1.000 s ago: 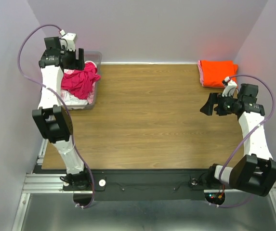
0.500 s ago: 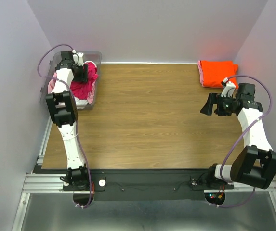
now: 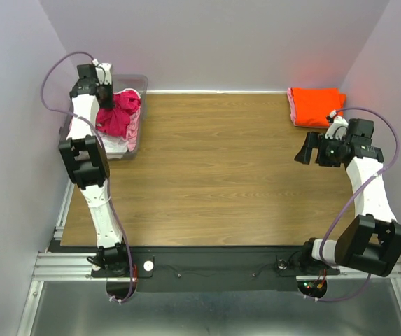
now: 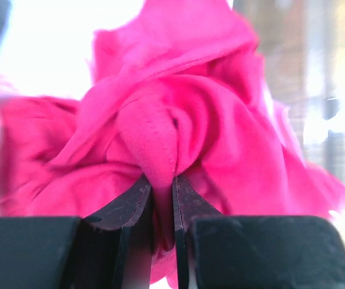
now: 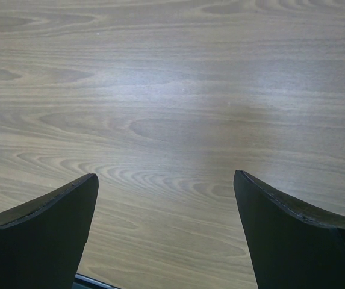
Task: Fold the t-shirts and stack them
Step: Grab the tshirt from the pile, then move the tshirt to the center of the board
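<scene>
Your left gripper [image 4: 162, 180] pinches the crumpled deep magenta-pink fabric t-shirt [image 4: 190, 120] at ten o'clock; your right gripper [image 5: 165, 177], three o'clock, hangs spread over the wood-grain worktop [image 5: 172, 90].

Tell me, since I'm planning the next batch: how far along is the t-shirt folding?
Done: two folded fabric t-shirts, a bright orange one on top of a pink one, lie at the wooden table's far right corner. In hand: the left gripper pinches a fold of the deep magenta-pink fabric t-shirt in the clear plastic bin. To do: fold and stack that one, plus the white fabric beneath it. The right gripper hangs open over bare wood.
</scene>
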Controlling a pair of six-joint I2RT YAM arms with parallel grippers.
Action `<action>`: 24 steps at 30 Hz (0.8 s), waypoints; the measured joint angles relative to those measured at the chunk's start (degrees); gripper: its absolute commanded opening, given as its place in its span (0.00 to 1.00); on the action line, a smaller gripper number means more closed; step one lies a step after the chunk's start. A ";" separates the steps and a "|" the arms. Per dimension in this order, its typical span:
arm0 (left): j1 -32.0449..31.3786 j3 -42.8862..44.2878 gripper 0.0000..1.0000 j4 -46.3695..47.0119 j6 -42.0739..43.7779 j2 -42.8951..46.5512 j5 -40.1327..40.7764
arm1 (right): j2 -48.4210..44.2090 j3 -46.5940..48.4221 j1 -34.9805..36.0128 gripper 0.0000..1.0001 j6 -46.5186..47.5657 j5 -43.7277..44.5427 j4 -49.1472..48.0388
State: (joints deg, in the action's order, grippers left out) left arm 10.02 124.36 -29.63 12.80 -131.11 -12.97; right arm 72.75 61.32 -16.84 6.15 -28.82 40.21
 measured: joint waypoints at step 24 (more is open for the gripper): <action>-29.88 6.95 0.00 0.63 -2.58 28.37 -13.86 | -0.96 2.95 0.00 1.00 1.73 -6.49 -1.81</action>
State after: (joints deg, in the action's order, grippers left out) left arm -19.86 131.31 -28.99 10.22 -102.74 -26.83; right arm 71.79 64.27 -16.84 7.88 -35.31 38.39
